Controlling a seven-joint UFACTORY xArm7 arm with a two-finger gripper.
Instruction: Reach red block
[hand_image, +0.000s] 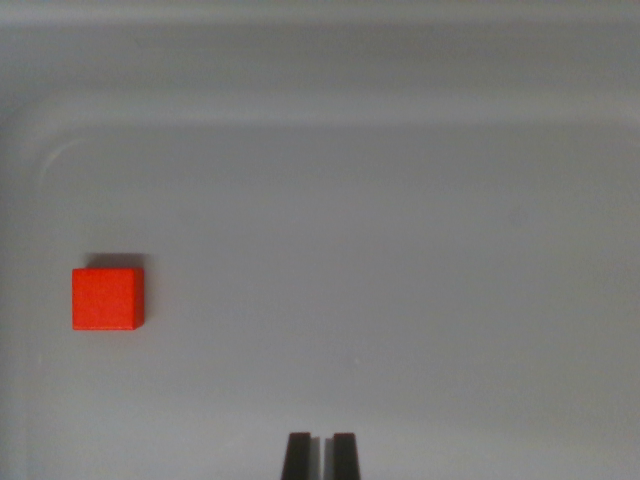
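A small red block (107, 298) lies on the pale grey floor of a tray, at the wrist view's left, about mid-height. My gripper (320, 455) shows only as two dark fingertips at the bottom centre of the view. They stand close together with a thin gap and nothing between them. The block is well off to the left of the fingertips and farther up the picture, apart from them.
The grey tray (400, 110) has a raised rim along the top and a rounded corner at the upper left. Its left wall runs down just beyond the block. Bare tray floor spreads across the middle and right.
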